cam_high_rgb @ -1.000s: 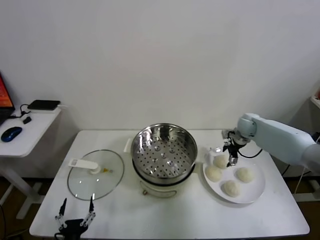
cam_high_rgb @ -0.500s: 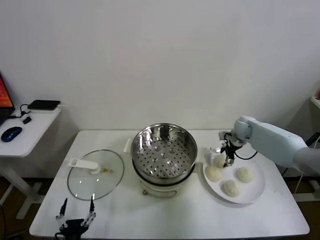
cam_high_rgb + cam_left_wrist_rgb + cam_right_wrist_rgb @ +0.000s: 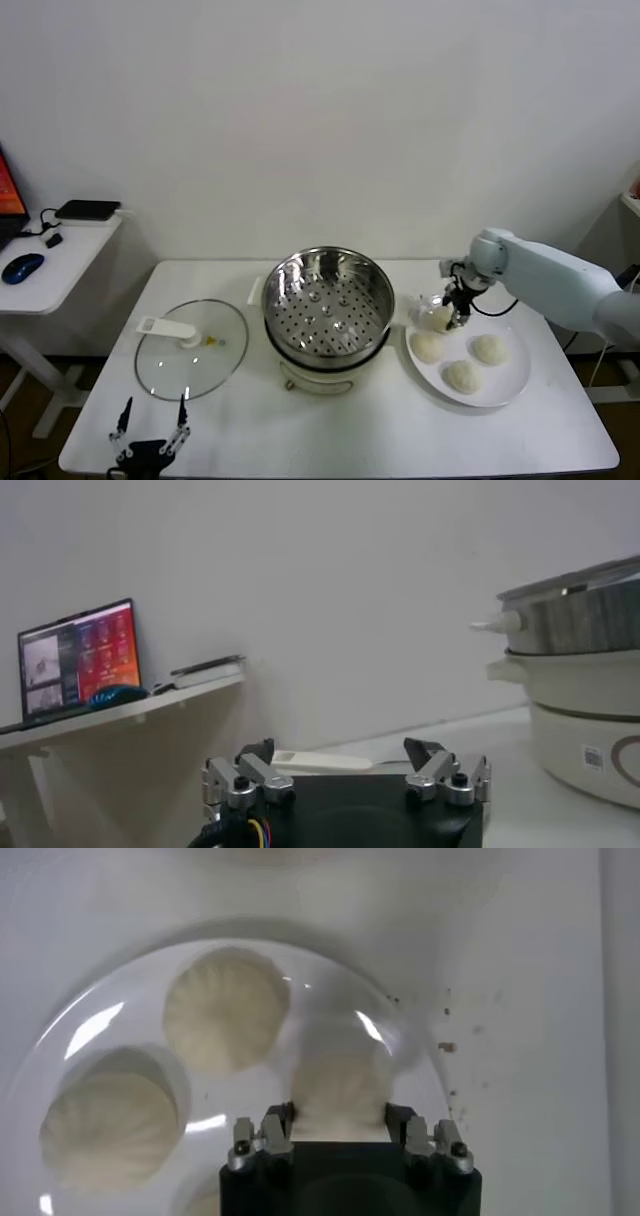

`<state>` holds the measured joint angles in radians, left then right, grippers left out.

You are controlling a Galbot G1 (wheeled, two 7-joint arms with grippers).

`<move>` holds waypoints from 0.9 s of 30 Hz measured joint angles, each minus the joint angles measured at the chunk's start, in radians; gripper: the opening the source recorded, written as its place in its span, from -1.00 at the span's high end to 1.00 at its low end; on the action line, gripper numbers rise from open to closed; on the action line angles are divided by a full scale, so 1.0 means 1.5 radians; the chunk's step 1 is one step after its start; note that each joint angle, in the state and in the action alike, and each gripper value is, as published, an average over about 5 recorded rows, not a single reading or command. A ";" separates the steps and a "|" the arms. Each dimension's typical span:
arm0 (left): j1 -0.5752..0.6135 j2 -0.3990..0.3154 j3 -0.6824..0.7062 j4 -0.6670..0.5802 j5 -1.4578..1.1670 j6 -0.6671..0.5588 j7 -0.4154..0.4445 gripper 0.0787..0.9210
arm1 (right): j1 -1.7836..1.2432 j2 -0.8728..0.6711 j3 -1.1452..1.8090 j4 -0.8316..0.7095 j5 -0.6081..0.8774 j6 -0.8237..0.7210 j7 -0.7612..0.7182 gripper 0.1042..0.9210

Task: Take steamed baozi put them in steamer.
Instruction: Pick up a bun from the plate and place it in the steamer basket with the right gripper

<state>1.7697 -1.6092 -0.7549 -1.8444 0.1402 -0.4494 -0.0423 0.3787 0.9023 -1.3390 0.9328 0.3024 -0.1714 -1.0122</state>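
My right gripper (image 3: 448,318) is shut on one steamed baozi (image 3: 439,318) and holds it just above the rear-left rim of the white plate (image 3: 505,388); in the right wrist view the off-white bun (image 3: 338,1088) sits between the jaws of that gripper (image 3: 338,1116). Three more baozi lie on the plate (image 3: 428,346) (image 3: 489,348) (image 3: 462,376). The steamer (image 3: 328,300), a shiny perforated steel basket on a cream pot base, stands empty at the table's middle, left of the plate. My left gripper (image 3: 150,432) is open and parked at the table's front left.
A flat glass lid with a white handle (image 3: 190,348) lies left of the steamer. A side desk with a mouse (image 3: 22,267) and a dark box stands at the far left. The steamer's side (image 3: 585,670) shows in the left wrist view.
My right gripper closed on the rear-left baozi and has lifted it slightly off the plate toward the steamer side. The left arm has not moved.
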 measured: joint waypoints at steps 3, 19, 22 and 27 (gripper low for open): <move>-0.001 0.000 0.001 0.000 0.001 0.000 0.000 -0.77 | 0.059 -0.001 -0.031 0.030 0.023 0.018 -0.008 -0.26; 0.005 0.000 0.008 -0.005 0.004 -0.003 -0.008 -0.77 | 0.295 0.068 -0.117 0.138 0.129 0.184 -0.023 -0.26; 0.006 0.000 0.009 -0.006 0.004 -0.003 -0.010 -0.77 | 0.310 0.096 -0.131 0.146 0.137 0.235 -0.017 -0.26; 0.008 0.000 0.011 -0.009 0.006 -0.003 -0.011 -0.77 | 0.315 0.154 -0.151 0.129 0.129 0.334 -0.013 -0.26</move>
<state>1.7817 -1.6091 -0.7386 -1.8576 0.1493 -0.4544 -0.0590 0.8514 1.1341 -1.5662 1.1256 0.4965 0.3298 -1.0318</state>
